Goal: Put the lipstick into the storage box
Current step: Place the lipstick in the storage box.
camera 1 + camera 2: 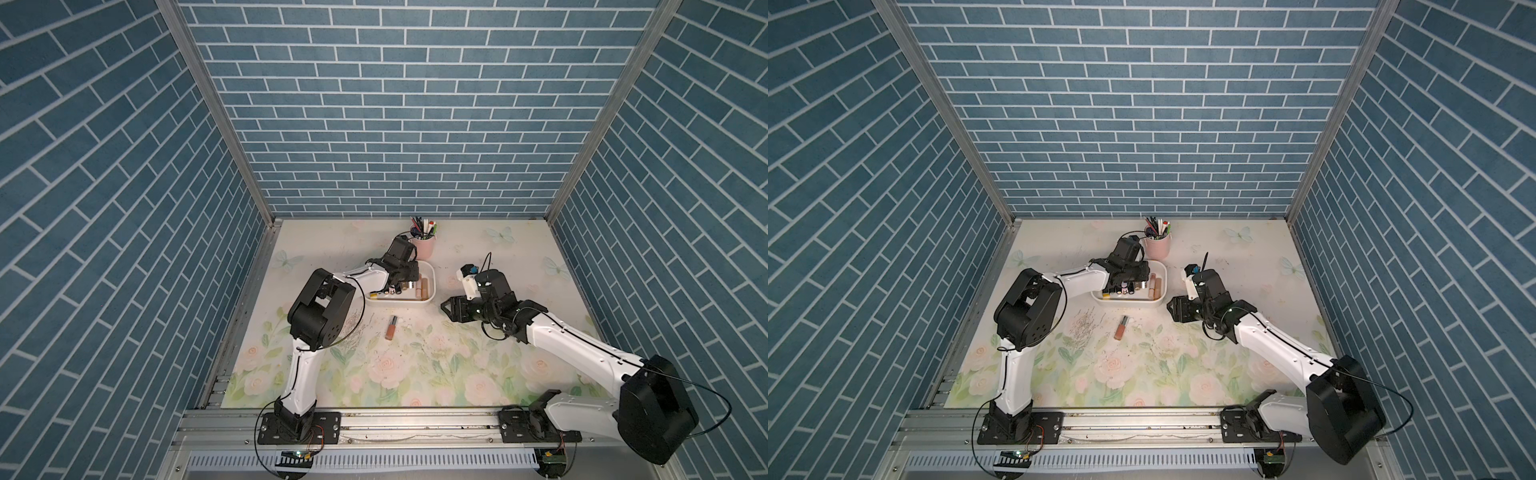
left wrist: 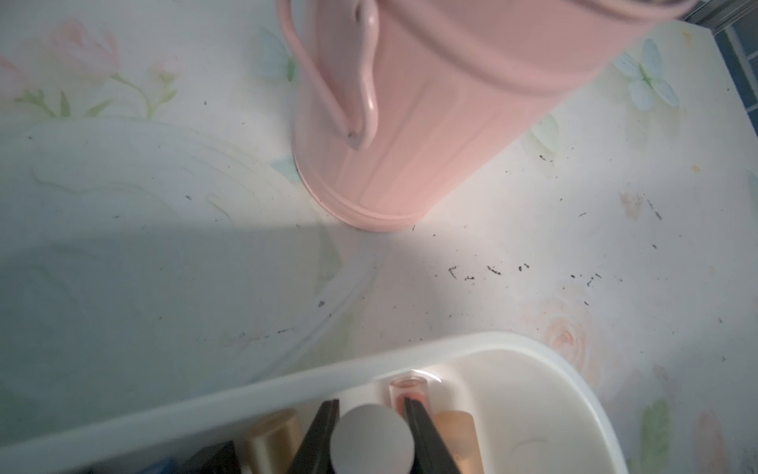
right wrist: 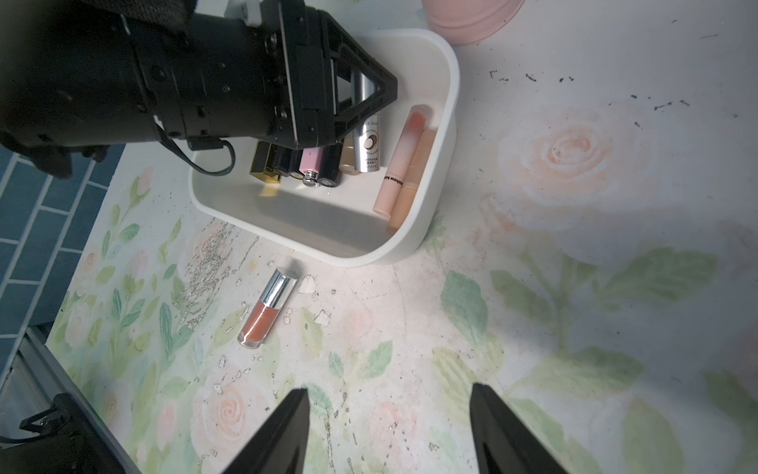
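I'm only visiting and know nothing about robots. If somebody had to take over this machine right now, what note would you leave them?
The left pincer is shut on the silver lipstick, down inside the storage box.
The right pincer is open and empty, above the table beside the box.
Done: several lipsticks already lie in the box.
Left: let go of the silver one. A brown-red lip gloss lies on the table in front of the box and probably goes in next.
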Controlling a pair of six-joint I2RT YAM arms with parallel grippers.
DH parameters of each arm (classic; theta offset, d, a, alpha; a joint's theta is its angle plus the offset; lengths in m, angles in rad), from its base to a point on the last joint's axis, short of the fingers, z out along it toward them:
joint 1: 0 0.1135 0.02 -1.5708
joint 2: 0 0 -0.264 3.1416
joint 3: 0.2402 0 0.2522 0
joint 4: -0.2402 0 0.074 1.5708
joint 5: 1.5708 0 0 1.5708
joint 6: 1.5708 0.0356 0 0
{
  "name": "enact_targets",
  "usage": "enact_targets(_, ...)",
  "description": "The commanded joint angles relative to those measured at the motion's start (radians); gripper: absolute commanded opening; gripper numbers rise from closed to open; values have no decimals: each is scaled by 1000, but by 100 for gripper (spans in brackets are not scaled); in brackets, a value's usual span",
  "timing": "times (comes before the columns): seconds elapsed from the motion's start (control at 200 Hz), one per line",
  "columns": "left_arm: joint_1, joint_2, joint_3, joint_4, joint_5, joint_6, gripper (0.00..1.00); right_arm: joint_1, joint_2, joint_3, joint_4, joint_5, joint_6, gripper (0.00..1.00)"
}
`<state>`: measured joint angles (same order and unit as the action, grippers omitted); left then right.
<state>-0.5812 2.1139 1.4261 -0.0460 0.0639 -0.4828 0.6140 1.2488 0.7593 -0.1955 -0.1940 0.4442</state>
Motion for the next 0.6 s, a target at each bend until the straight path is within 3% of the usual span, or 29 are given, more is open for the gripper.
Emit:
enact_targets(0.0,4,26,-12,14,-16,-4,11,-4,-2,8,-10,9,-24,66)
enact_targets(0.595,16,65,-13,-6,-11,-2,26,-3,-1,3,-4,7,-19,66)
